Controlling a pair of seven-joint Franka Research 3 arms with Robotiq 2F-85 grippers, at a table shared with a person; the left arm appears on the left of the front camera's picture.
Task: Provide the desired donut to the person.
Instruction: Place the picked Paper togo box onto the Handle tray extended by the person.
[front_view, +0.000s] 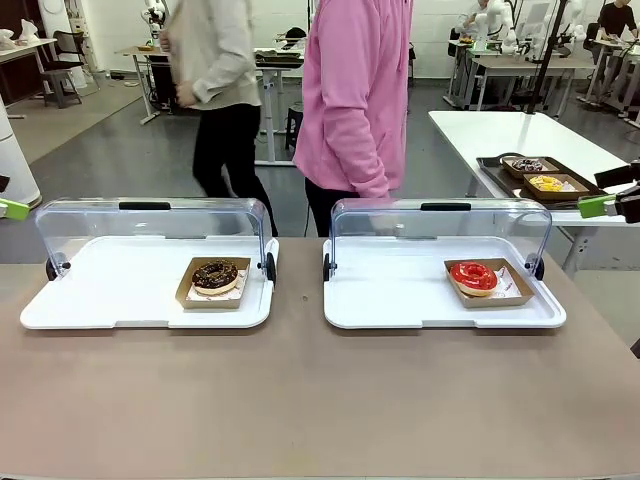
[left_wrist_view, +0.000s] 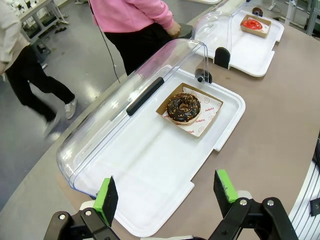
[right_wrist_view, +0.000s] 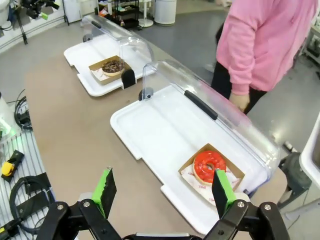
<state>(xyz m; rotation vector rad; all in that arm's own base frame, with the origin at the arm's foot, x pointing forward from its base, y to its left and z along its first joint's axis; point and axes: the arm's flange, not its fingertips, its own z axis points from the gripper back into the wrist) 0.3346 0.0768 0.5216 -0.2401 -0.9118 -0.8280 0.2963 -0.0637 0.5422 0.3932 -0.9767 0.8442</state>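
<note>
Brown bench (front_view: 300, 400) carrying two white trays with clear lids swung back. Left tool (left_wrist_view: 167, 200) hovering near the left tray (front_view: 100, 300), green pads apart, empty. Chocolate-glazed sprinkled donut (front_view: 215, 275) sitting in a brown card boat at that tray's right end. Person in pink hoodie (front_view: 355, 90) standing at the far side. Red-glazed donut (front_view: 473, 276) in its card boat (front_view: 512, 293) on the right tray (front_view: 390, 295). Right tool (right_wrist_view: 165, 197) likewise apart, empty. Probably soft, sticky, easily crushed; better gripped by the card boat's rim. Desired donut not yet clear.

Glossy red-glazed donut (front_view: 473, 276), cardboard tray (front_view: 213, 296), clear plastic lid (front_view: 150, 226), matt brown table (front_view: 300, 400)
</note>
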